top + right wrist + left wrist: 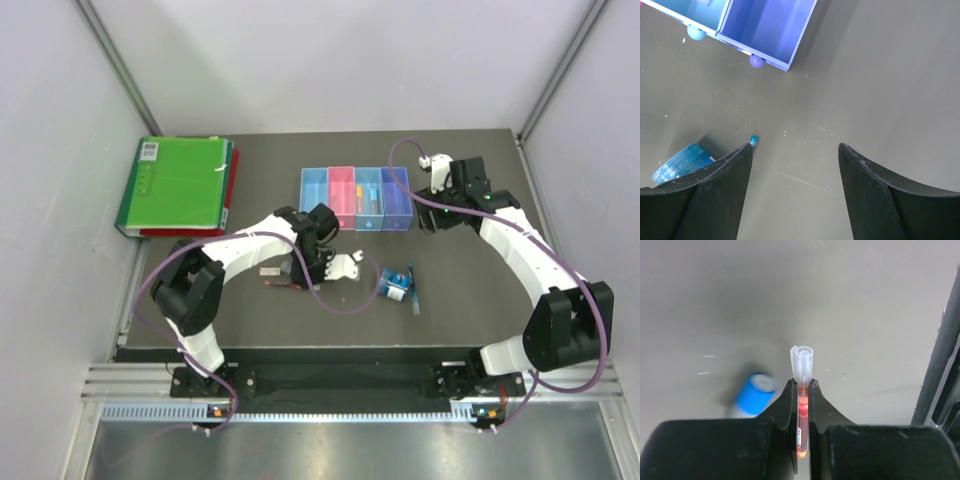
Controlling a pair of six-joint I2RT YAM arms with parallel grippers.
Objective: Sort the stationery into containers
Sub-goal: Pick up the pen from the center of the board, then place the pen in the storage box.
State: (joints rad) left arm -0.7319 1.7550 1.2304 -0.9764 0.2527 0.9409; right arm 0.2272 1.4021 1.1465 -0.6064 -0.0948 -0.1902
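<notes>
**Left gripper** (801,385): clenched on the red pen (802,402). The pen runs straight out between the fingers, and its clear cap end projects just past their tips. Whether the pen is clear of the table (865,315) cannot be told. A blue cap (755,394), blurred, lies on the table just left of the fingers and apart from them.

**Right gripper** (795,147): released, jaws wide, nothing between them, hanging above the table. The violet bin (770,25) sits ahead of it and to the left, with a light blue bin (690,12) joined on that bin's left. The roll (680,162) lies close beside the left finger, on its outer side. The teal pen (754,139) shows only its tip, right at that finger's tip. The finger touches neither.
</notes>
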